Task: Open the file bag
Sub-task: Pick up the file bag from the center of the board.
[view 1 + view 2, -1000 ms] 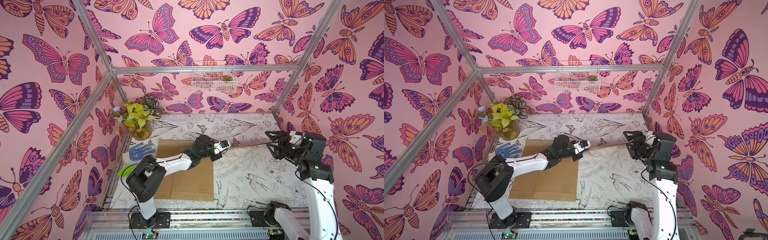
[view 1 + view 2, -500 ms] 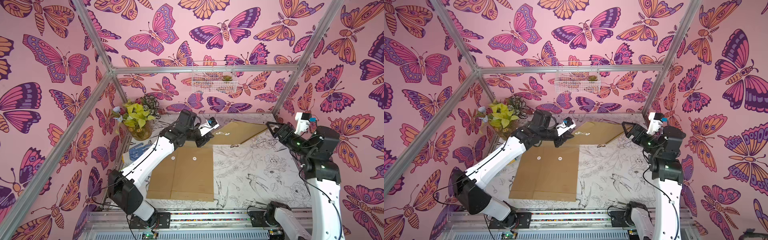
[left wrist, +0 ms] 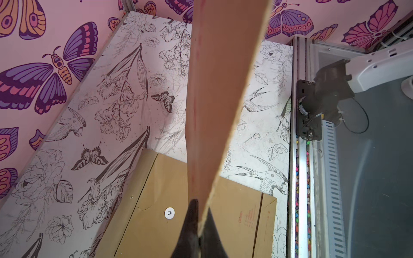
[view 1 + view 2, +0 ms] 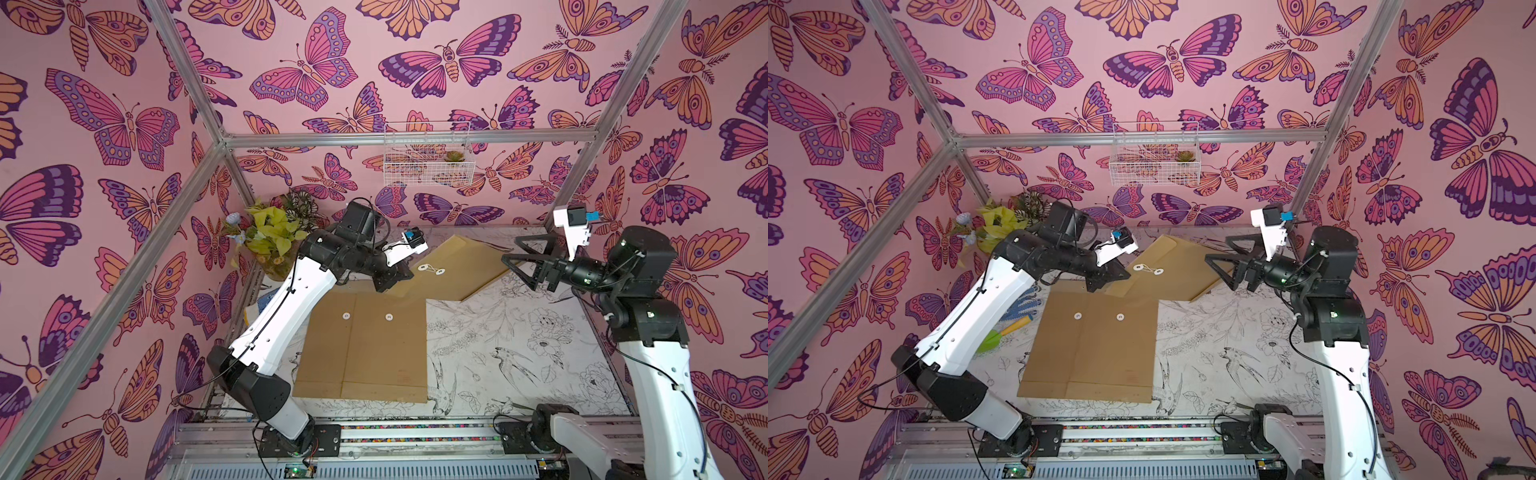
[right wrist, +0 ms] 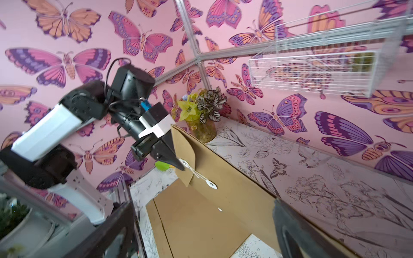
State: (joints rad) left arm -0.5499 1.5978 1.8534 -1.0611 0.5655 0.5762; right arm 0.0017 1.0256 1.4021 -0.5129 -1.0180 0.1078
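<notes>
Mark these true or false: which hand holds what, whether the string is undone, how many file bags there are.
1. The left hand is shut on the lifted file bag. True.
2. The right hand is clamped on that bag. False: its jaws stand wide open at the bag's far edge.
3. The string is fully unwound. False: it runs between the bag's two white buttons, and the flap is closed.
4. A second file bag lies flat on the table. True.
</notes>
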